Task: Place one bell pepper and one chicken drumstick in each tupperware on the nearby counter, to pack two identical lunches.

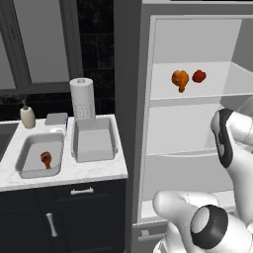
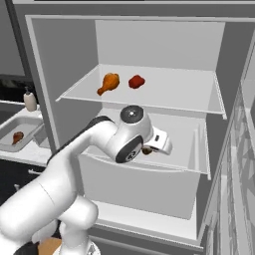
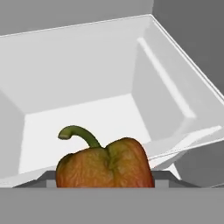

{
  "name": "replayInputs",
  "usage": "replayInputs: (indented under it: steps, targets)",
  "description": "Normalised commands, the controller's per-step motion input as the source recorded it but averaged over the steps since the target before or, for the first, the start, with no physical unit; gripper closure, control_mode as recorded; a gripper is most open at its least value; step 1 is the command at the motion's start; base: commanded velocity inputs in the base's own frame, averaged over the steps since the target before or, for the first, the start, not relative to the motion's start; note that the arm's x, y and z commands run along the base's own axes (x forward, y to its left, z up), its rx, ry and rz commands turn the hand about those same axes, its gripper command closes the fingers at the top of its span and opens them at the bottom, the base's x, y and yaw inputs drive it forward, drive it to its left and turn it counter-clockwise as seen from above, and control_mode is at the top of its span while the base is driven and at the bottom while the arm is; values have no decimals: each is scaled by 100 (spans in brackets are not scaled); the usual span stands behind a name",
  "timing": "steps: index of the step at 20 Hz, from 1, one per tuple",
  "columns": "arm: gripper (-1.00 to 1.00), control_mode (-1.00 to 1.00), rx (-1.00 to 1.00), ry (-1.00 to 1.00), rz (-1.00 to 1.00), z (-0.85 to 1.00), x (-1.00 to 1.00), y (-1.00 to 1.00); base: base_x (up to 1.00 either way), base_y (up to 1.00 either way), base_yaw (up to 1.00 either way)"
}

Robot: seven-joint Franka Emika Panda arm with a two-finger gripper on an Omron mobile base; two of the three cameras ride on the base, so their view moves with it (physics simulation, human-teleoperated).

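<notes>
Hand view: one orange-red bell pepper (image 3: 105,164), green stem curled to the left, close before the camera above a white fridge drawer (image 3: 87,83).
You have the gripper (image 2: 147,150) above that drawer in the right base view; its fingertips are hidden by the pepper, so you cannot tell whether the jaws stand apart or are clamped on it. On the fridge shelf (image 2: 169,94) above lie an orange chicken drumstick (image 2: 108,82) and, just beside it, a red pepper (image 2: 136,81). On the counter (image 1: 84,170) sit two grey tupperware tubs side by side: the left tub (image 1: 24,158) holds a brown drumstick (image 1: 46,159); the right tub (image 1: 94,139) stands just in front of a paper towel roll (image 1: 82,98). Soap bottle (image 1: 27,116) stands behind the left tub.
</notes>
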Motion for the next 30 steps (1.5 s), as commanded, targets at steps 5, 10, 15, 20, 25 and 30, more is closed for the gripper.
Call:
replayInputs:
  steps: [5,10,15,20,25,30]
  targets:
    - [100,-100,-3,13,-1,24,-100,10,0,0,0]
    - [100,100,-3,-5,10,0,-40,19,-60,45,23]
    - [100,100,0,0,0,0,0,0,-95,100,45]
    - [100,100,0,0,0,0,0,0,-76,100,36]
    - [100,100,0,0,0,0,0,0,64,97,6]
    - [100,100,0,0,0,0,0,0,100,29,-11]
